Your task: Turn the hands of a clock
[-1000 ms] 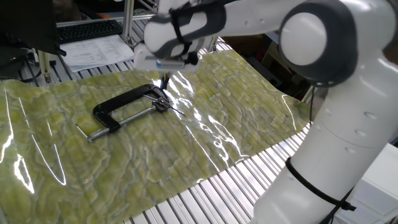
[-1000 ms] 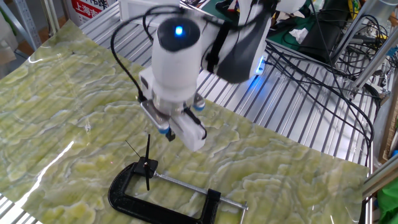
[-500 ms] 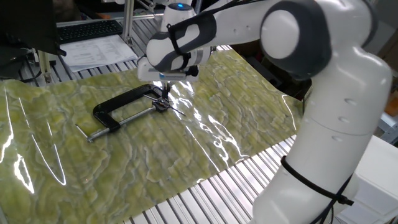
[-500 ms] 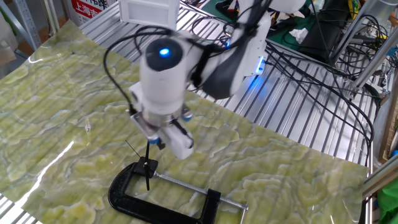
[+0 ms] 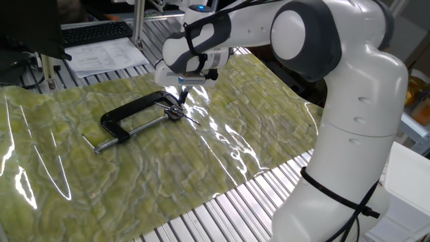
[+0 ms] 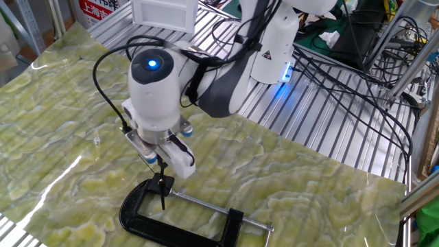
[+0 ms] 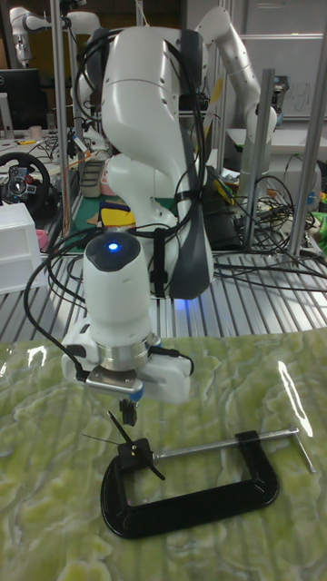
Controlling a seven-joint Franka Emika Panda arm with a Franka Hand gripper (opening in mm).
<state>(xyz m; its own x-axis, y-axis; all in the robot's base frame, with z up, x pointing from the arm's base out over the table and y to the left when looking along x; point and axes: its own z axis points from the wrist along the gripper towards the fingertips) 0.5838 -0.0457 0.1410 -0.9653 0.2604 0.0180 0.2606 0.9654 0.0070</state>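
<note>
A small set of black clock hands sits clamped in the jaw of a black C-clamp lying on the green mat. My gripper points straight down just above the hands, at the upper end of the long thin hand. Its dark fingertips look pressed together, with no gap showing. Whether they touch the hand is hard to tell.
A green marbled mat under glossy film covers a slatted metal table. A keyboard and papers lie at one table edge. Cables trail on the other side. The clamp's screw handle sticks out sideways.
My gripper has come down and moved over toward the clamp's jaw, ending close above the clock hands. The clamp and the hands have not visibly moved.
</note>
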